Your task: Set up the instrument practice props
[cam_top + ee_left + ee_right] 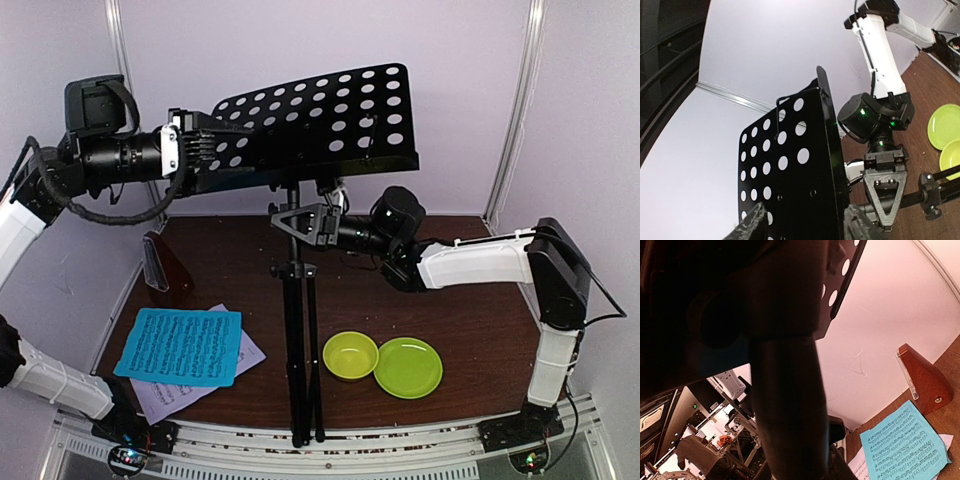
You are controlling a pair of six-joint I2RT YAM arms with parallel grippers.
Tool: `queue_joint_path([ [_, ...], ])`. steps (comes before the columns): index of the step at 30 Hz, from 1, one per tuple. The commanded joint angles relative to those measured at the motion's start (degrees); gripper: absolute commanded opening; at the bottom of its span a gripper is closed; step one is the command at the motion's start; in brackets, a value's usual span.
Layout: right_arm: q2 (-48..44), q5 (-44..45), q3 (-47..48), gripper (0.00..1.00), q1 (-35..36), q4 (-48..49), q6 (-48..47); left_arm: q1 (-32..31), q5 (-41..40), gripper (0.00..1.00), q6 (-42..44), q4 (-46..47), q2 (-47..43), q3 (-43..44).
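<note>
One readable: left gripper (212, 140) parted astride desk (320, 160); right gripper (287, 222) untellable (pole (790, 405) blurs jaws).

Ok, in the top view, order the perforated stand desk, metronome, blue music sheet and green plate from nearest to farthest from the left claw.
1. perforated stand desk: its left end is at the left claw, raised, rear left.
2. wooden metronome: on the table below the claw, far left.
3. blue music sheet: near left.
4. green plate: near right.

Two sheets (180, 345), one stand (300, 152), one metronome (163, 262)
</note>
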Motion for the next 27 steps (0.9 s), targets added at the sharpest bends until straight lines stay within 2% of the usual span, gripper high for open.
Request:
queue_joint_path([
  [1,-3.9,3.5,8.5,0.0,-0.4,6.2,-1.9,-0.2,-3.4,0.71,-3.8,10.0,-3.6,-3.6],
  [2,-4.1,3.8,9.4,0.0,-0.6,5.7,-2.7,-0.2,-4.4,0.81,-5.1,11.0,-4.4,-4.5],
  [3,-4.3,4.2,10.1,0.0,-0.8,5.2,-3.4,-0.2,-5.2,0.86,-6.6,12.5,-5.2,-5.5],
  [8,-5.0,6.9,12.9,0.0,-2.4,4.1,-4.7,-0.2,-13.0,0.97,-15.5,19.1,-9.5,-12.3],
  [13,-6.5,10.9,15.5,0.0,-4.3,0.4,-7.9,-0.2,-24.9,0.98,-25.9,21.0,-11.6,-16.5],
  [18,-8.5,13.5,16.3,0.0,-5.6,-2.5,-12.8,-0.1,-33.3,0.98,-38.8,29.6,-14.2,-25.6],
  [22,-11.3,14.4,15.1,0.0,-6.3,-3.6,-16.6,-0.1,-42.1,0.98,-46.8,30.7,-13.6,-28.6],
  [27,-15.5,15.8,12.5,0.0,-6.7,-4.7,-21.8,-0.1,-43.4,0.98,-56.4,34.1,-13.7,-34.5],
])
